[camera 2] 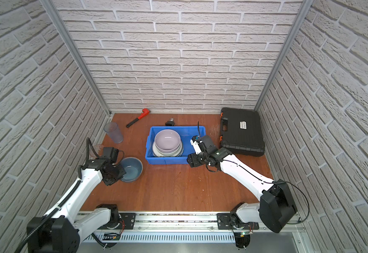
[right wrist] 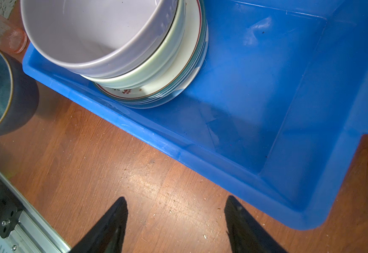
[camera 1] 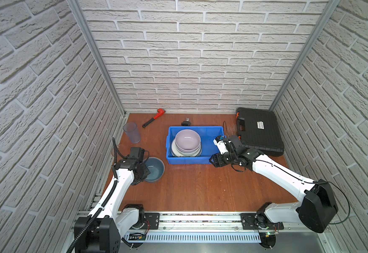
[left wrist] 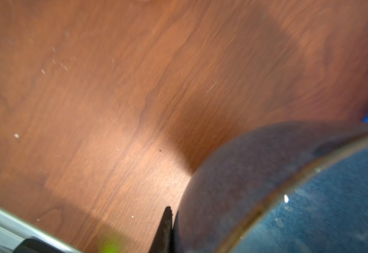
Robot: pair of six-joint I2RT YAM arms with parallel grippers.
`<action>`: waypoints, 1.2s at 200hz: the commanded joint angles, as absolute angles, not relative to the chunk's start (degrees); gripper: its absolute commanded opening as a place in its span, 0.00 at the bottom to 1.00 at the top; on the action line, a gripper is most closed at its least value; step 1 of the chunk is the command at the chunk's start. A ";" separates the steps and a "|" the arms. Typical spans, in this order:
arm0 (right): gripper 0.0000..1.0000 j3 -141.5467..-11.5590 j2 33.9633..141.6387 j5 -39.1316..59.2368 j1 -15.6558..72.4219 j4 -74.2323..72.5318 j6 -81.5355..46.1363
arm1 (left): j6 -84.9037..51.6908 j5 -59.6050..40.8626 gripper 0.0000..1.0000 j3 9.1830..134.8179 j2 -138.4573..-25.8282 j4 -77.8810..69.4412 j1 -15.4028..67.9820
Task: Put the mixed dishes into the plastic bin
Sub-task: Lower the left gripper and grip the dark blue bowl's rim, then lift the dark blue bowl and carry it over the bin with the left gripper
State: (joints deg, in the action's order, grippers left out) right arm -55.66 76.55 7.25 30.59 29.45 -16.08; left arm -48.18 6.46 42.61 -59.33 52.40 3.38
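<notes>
The dark blue bowl (camera 1: 155,169) (camera 2: 132,168) (left wrist: 266,175) is held up off the wooden table left of the bright blue plastic bin (camera 1: 192,161) (camera 2: 165,161) (right wrist: 178,151). My left gripper (camera 1: 144,173) (left wrist: 174,219) is shut on its near rim; one finger lies against the outer wall, the other is hidden. In the bin's left half a lilac bowl (camera 1: 187,140) (right wrist: 91,28) sits in a pale green bowl (right wrist: 163,59) on a teal-rimmed plate (right wrist: 178,74). My right gripper (camera 1: 213,161) (right wrist: 175,201) stands open and holds nothing, over the table by the bin's front right corner. A clear tumbler (camera 1: 131,132) stands at the far left.
A pinkish tumbler (right wrist: 17,41) stands in plain view at the back left. A red-headed wrench (camera 1: 153,118) lies at the back left. A black tool case (camera 1: 258,131) lies right of the bin. A small dark object (camera 1: 186,122) sits behind the bin.
</notes>
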 commanded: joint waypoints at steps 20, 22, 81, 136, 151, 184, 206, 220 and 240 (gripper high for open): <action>0.72 -56.64 75.50 6.33 30.49 30.04 -15.56 | -43.04 7.91 0.00 49.71 -57.97 54.91 2.57; 0.72 -56.68 75.50 6.28 30.50 30.12 -15.54 | -42.88 7.93 0.00 49.98 -58.02 55.04 2.55; 0.72 -57.81 75.67 6.56 30.50 30.71 -15.82 | -37.40 4.66 0.00 60.62 -62.50 56.51 1.85; 0.72 -58.35 75.58 6.95 30.50 30.67 -16.69 | -34.43 -1.72 0.00 70.03 -69.64 54.98 1.85; 0.72 -58.62 75.59 7.13 30.50 30.92 -16.78 | -33.83 -3.81 0.00 72.64 -71.62 54.61 1.83; 0.72 -58.75 75.33 7.55 30.50 30.68 -17.39 | -32.51 -9.49 0.00 78.86 -76.90 53.87 2.60; 0.71 -58.80 75.41 7.73 30.54 30.73 -17.92 | -31.10 -10.02 0.00 84.44 -81.07 55.16 4.55; 0.71 -58.89 75.30 7.74 30.59 30.74 -18.34 | -30.51 -9.96 0.00 88.02 -83.84 55.85 6.43; 0.71 -58.93 74.98 7.82 30.59 30.89 -18.80 | -29.42 -9.15 0.00 93.61 -87.95 56.92 9.72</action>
State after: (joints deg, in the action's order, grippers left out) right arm -57.32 76.55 7.42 30.59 31.11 -17.58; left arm -31.51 -6.55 86.96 -85.56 58.67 6.17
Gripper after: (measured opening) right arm 0.711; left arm 0.130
